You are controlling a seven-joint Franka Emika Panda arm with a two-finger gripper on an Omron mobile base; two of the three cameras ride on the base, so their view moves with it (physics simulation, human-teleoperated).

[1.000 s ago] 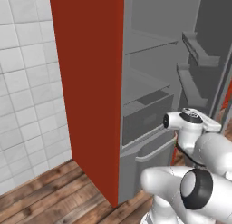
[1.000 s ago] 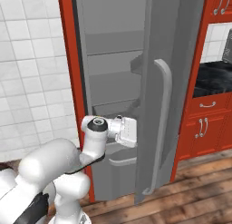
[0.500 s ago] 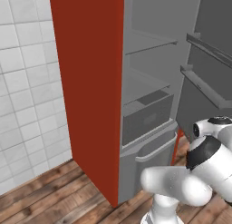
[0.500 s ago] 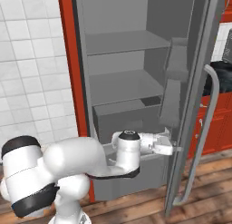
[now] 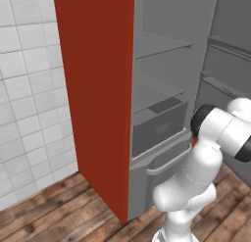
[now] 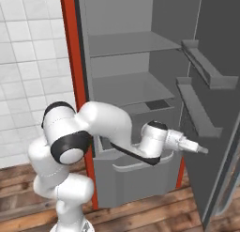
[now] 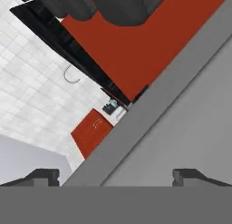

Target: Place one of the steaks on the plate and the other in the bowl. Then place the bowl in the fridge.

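Observation:
The grey fridge (image 6: 131, 85) with its red side panel (image 5: 95, 99) stands open, and its shelves are bare. Its door (image 6: 218, 113) is swung out to the right, with the inner racks facing me. My gripper (image 6: 198, 149) reaches low and to the right, close to the door's inner face below the lower rack. In the hand view my gripper (image 7: 116, 177) is open with nothing between its fingertips (image 7: 45, 175), and the grey door surface (image 7: 181, 128) lies just ahead. The steaks, the plate and the bowl are out of view.
A grey drawer (image 5: 159, 128) and a lower bin (image 6: 136, 172) sit at the fridge's bottom. Two door racks (image 6: 201, 62) jut inward. White tiled wall (image 5: 29, 89) is to the left, over a wooden floor (image 5: 63, 211). Red cabinets (image 7: 93, 132) show far off.
The fridge door has swung from partly open to wide open. My arm has swept to the right with it and the gripper stays open.

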